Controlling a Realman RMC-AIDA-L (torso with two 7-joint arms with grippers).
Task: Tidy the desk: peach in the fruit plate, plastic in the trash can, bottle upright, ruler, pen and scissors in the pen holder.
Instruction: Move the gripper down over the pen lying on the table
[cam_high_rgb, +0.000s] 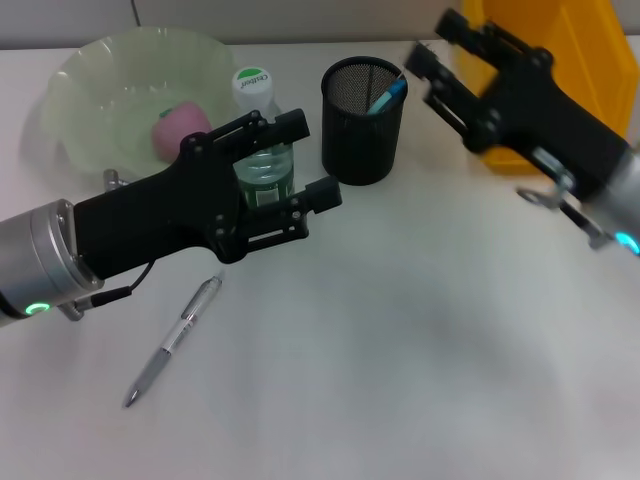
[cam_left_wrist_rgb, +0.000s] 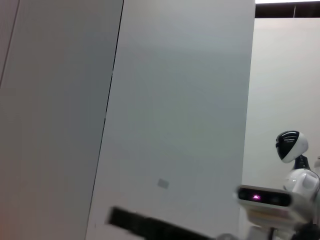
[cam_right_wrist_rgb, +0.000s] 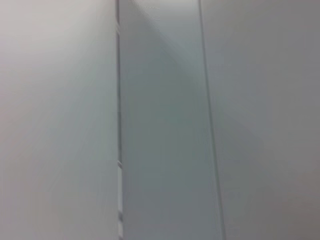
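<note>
Standing upright just behind the left gripper (cam_high_rgb: 300, 160), the clear plastic water bottle with a white cap and green label (cam_high_rgb: 262, 150) sits beneath the two black fingers, which are spread open. Just beside it, toward the robot's left, the pale green translucent fruit plate with a scalloped rim (cam_high_rgb: 70, 85) holds the pink peach (cam_high_rgb: 180, 128) near its centre, and the plate reaches close to the far edge of the white desk (cam_high_rgb: 420, 330). On the bottle's other side, near but apart, stands the black mesh pen holder (cam_high_rgb: 364, 122) with a blue pen-like item (cam_high_rgb: 388, 96) leaning out at its rim. The right gripper (cam_high_rgb: 425, 50) hangs above and just beyond that rim, its fingers parted and holding nothing that can be seen. Behind that arm the yellow plastic bin (cam_high_rgb: 590, 60) sits at the desk's far right corner. Nearer the robot, a silver ballpoint pen (cam_high_rgb: 172, 340) lies slantwise on the desk below the left arm, well apart from the holder. Broad bare desk surface spreads across the near and right-hand area. Both wrist views show only pale wall panels; another white robot (cam_left_wrist_rgb: 295, 175) stands at the edge of the left one.
</note>
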